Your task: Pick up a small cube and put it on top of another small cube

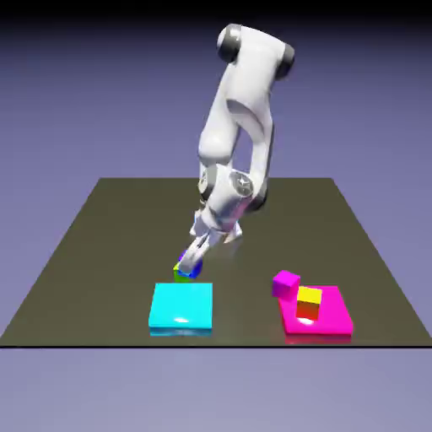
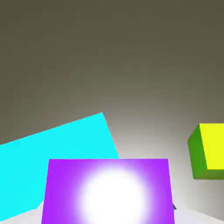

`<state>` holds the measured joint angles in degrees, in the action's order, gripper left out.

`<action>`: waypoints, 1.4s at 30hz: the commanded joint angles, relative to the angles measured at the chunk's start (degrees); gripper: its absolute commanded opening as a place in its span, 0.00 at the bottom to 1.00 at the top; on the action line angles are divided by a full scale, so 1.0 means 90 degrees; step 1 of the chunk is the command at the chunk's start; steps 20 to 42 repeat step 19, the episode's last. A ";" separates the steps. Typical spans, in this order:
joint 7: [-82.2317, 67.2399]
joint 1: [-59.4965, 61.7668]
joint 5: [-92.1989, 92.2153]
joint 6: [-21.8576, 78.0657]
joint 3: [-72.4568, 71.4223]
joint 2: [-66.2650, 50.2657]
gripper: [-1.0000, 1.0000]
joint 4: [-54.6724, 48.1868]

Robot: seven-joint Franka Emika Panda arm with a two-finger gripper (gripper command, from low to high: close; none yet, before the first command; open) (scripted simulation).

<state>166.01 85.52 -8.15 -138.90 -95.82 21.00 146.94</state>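
The gripper (image 1: 192, 263) was clamped on the blue-violet cube (image 2: 107, 191), which filled the bottom of the hand view and hid both fingertips. The lime cube (image 2: 209, 151) lay to the right of the held cube in that view, apart from it and resting on the surface (image 1: 110, 228), so the placing move would probably need a sideways shift before lowering. Only the exterior view showed the gripper low, just behind the cyan slab (image 1: 181, 305), the two cubes nearly overlapping there.
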 commanded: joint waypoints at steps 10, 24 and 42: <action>-0.0023 -0.1428 0.1184 0.1662 -0.0874 0.0320 0.00 -0.1638; -0.0091 -0.0745 0.1344 0.1105 -0.1560 0.0516 1.00 -0.1414; -0.0091 -0.0745 0.1344 0.1105 -0.1560 0.0516 1.00 -0.1414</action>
